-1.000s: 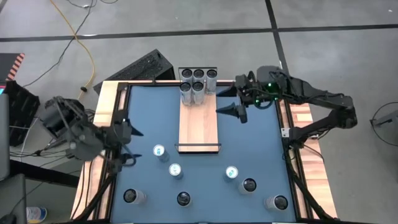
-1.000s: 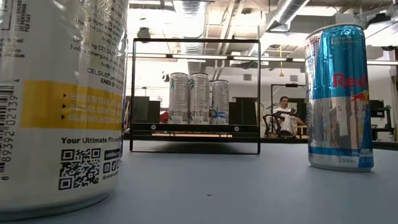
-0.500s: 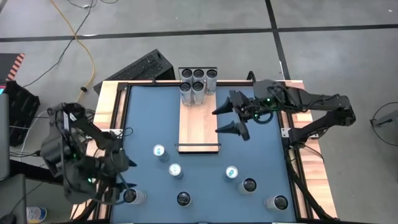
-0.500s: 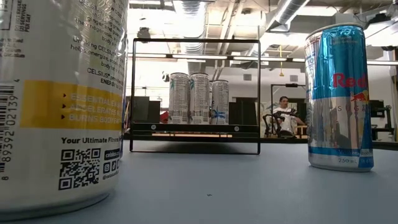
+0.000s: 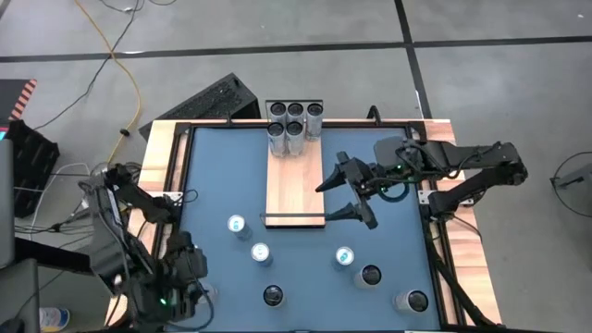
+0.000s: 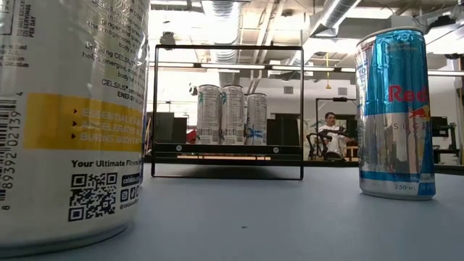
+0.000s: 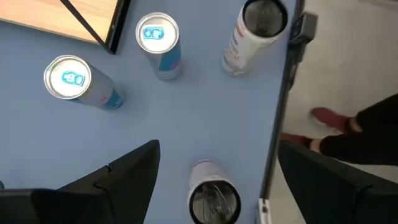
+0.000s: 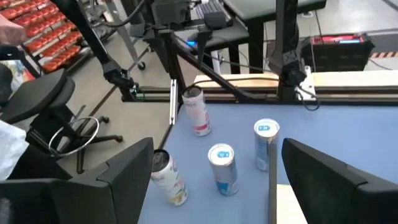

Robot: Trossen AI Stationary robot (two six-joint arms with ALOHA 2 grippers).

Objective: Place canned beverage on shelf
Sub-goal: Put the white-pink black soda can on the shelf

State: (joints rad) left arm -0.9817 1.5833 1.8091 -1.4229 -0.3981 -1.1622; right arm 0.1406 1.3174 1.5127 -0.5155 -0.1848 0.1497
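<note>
- Right now, left gripper (image 5: pixel 190 277) hangs over the near-left corner of the blue worktop (image 5: pixel 213 176), fingers (image 7: pixel 118 177) spread wide, nothing between them.
- Left wrist view: white can w/ dark top (image 7: pixel 214 199) sits directly below the gap betw. the fingers, apart from them; can't tell how far above.
- Same view: two blue-topped cans (image 7: pixel 158 46) (image 7: pixel 74 84) upright further in, another white can (image 7: pixel 255 34) by the worktop's edge rail.
- Right gripper (image 5: pixel 347 194) is over the worktop just beside the shelf's right long edge, near its front rail; fingers (image 8: pixel 118 180) released, empty.
- Shelf (image 5: pixel 296 185): light-wood board lying in the worktop's middle-back, thin black rails at the short ends.
- Five tall silver cans (image 5: pixel 294 125) stand clustered at the shelf's far end; low view shows three of them (image 6: pixel 232 114) side by side behind the black frame.
- Loose cans on worktop, all upright: blue-topped ones (image 5: pixel 239 225) (image 5: pixel 262 252) (image 5: pixel 344 257); dark-topped ones (image 5: pixel 274 296) (image 5: pixel 370 276) (image 5: pixel 413 301) along the near edge.
- Low view: big white can (image 6: pixel 69 116) close at left, blue/silver can (image 6: pixel 395 112) at right, person (image 6: pixel 333 138) seated far in the room behind.
</note>
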